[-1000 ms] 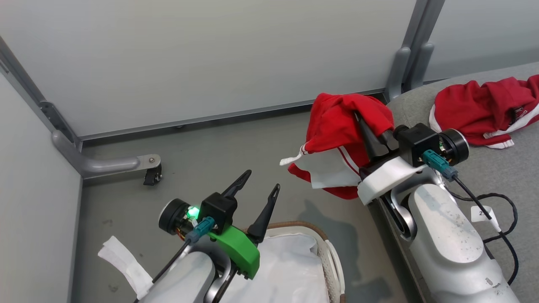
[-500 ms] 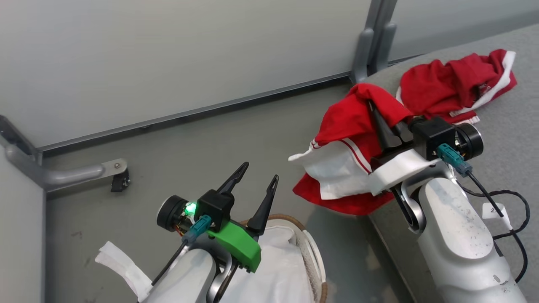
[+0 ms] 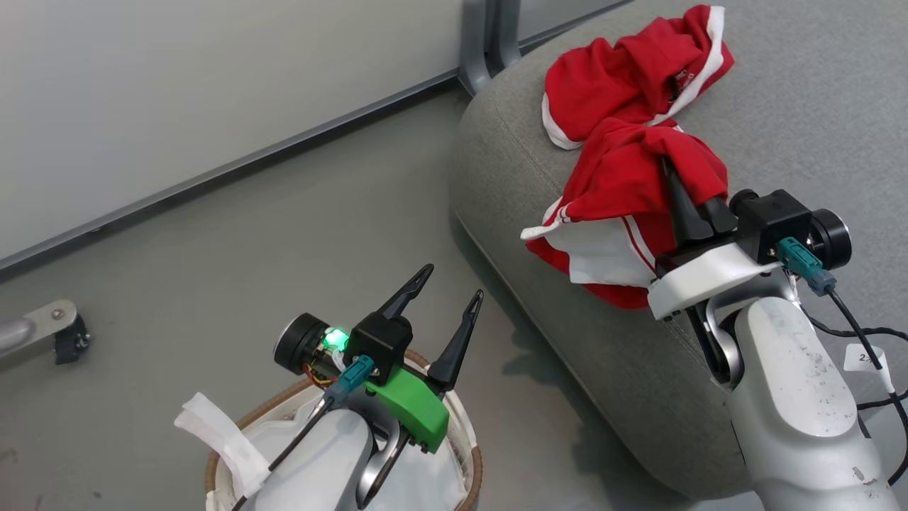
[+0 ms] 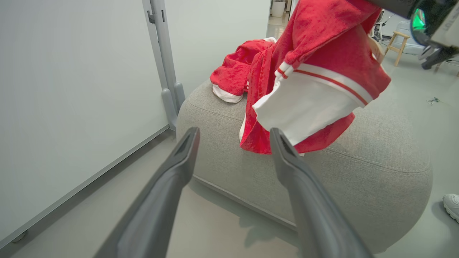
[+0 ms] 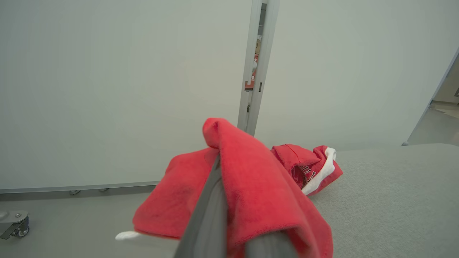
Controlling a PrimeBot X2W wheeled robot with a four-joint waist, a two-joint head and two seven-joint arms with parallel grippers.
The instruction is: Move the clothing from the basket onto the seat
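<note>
Red white-trimmed garment [image 3: 617, 163], clamped in the closed right gripper [image 3: 670, 177], held over the seat [image 3: 816, 92] edge. Left gripper [image 3: 454, 280] spread wide, nothing held, above basket [image 3: 474, 461].

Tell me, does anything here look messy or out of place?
Slightly. One red garment lies crumpled on the seat, a second garment dangles bunched from the right claw above the seat's edge, and a white strip hangs from the left arm's cable. Nothing looks damaged.
</note>
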